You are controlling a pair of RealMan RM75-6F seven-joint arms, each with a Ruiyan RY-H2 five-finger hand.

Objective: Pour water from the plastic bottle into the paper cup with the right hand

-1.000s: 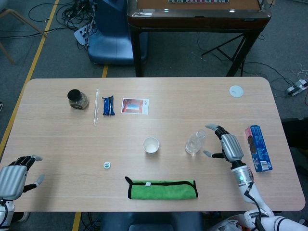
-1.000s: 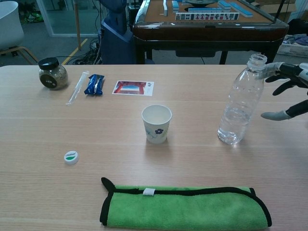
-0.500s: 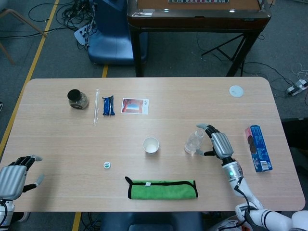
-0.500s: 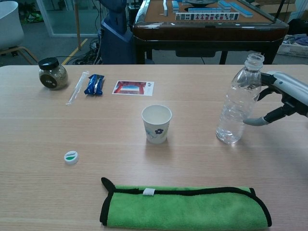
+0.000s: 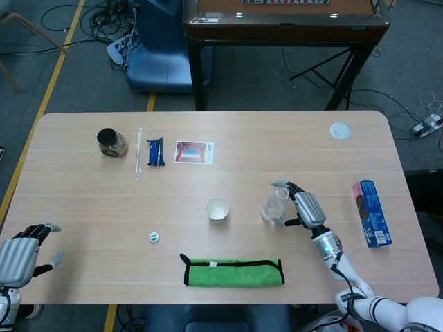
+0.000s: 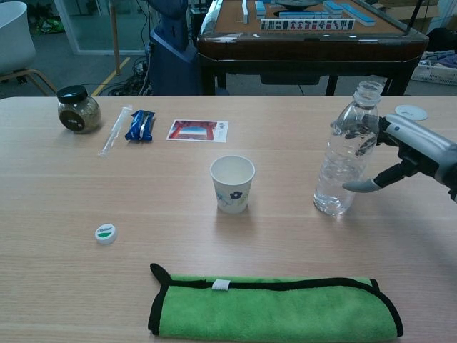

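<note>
The clear plastic bottle (image 5: 274, 205) (image 6: 343, 164) stands uncapped on the table, with a little water at its bottom. A white paper cup (image 5: 217, 208) (image 6: 233, 183) stands upright to its left, about a hand's width away. My right hand (image 5: 304, 207) (image 6: 418, 153) is against the bottle's right side. Its fingers reach round the back of the upper bottle and its thumb lies at the lower front, still spread and not clamped. My left hand (image 5: 17, 256) hovers open above the table's near left corner, holding nothing.
A green cloth (image 5: 234, 271) (image 6: 275, 307) lies along the front edge. A small bottle cap (image 5: 154, 237) (image 6: 106, 233) lies left of the cup. A jar (image 5: 111, 142), straw, blue packet and card sit at the back left, and a blue box (image 5: 372, 212) lies right of my hand.
My right hand has moved left up to the bottle and its fingers now wrap around it. The bottle has shifted slightly left. The left hand is unchanged.
</note>
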